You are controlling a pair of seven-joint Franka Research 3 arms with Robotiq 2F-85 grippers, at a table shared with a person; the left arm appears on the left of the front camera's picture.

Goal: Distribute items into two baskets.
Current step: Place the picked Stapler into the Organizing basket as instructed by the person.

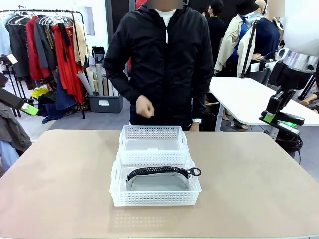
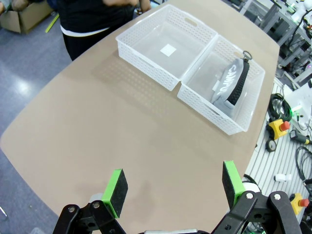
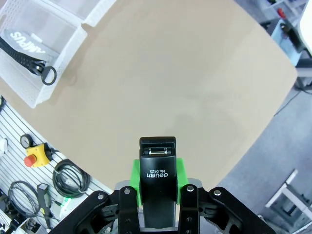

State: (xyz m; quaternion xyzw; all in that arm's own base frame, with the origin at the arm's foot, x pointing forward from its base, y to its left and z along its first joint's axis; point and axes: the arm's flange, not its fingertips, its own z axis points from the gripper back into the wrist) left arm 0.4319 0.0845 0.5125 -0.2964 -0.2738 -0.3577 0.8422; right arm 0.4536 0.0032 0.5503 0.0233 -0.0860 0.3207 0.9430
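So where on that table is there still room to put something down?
Wide bare tabletop lies left and right of the two baskets, and a strip on the robot's side of the near basket. The far basket is empty. Crowded: the near basket, nearly filled by the grey pouch.

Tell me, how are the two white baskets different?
The near basket holds the grey pouch; the far basket holds no item. The near basket sits on the robot's side; the far basket sits closer to the person. Both are white, rectangular, with holey walls, and stand right next to each other on the table.
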